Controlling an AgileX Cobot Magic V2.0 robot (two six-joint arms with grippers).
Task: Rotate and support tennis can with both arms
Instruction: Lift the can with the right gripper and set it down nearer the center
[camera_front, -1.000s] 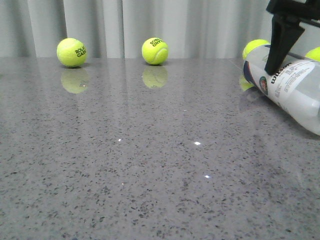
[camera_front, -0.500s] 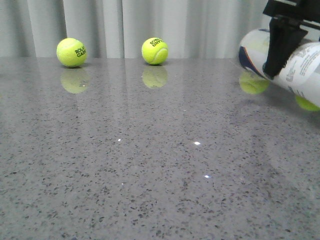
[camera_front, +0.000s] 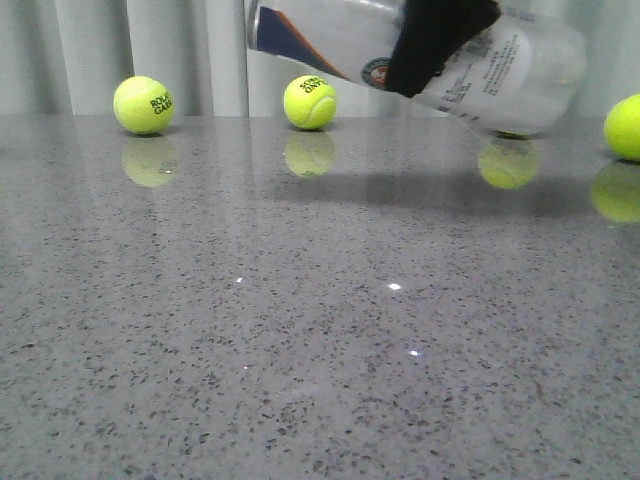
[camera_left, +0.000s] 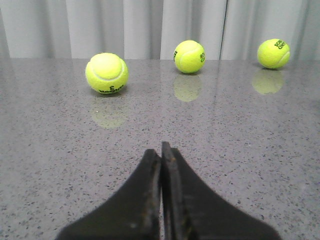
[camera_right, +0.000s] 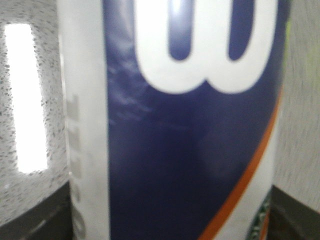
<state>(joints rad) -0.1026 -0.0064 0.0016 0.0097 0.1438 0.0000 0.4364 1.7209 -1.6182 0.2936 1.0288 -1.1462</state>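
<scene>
Lifted off the table (camera_front: 300, 380) since a second ago, the tennis can (camera_front: 330, 35) now hangs near-horizontal above it, clamped mid-body by the right gripper (camera_front: 435, 45), while the left gripper (camera_left: 161, 200), fingers pressed together and empty, has yet to support it.

Surface (camera_front: 300, 330): grey speckled stone, glossy, reflecting what sits on it. Resting directly on it along the far edge by the curtain: tennis ball (camera_front: 144, 105) at left, second ball (camera_front: 310, 102) nearer centre, third ball (camera_front: 626, 127) cut by the right edge.
</scene>
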